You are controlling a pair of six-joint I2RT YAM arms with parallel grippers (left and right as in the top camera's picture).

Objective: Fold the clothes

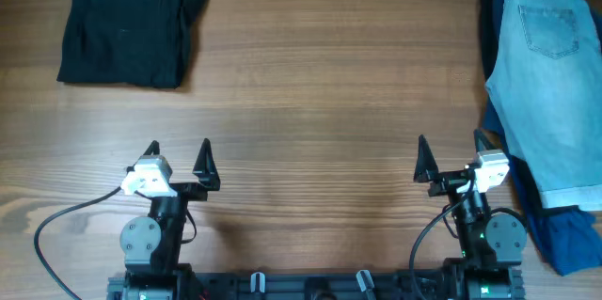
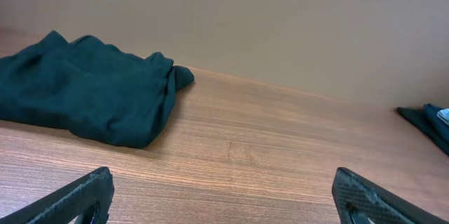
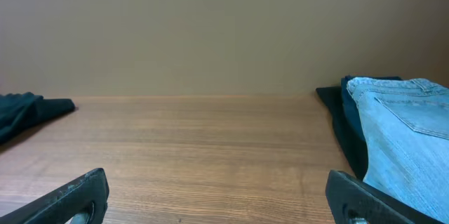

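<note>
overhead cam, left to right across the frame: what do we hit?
folded black garment → left gripper → right gripper → light blue denim shorts

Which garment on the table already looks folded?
The black garment, alone at the far left, bundled into a compact rectangle. The light denim shorts lie spread out atop dark blue clothes at the right edge.

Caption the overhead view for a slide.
Left gripper and right gripper open; black garment folded top left, denim shorts on dark clothes right.
</note>
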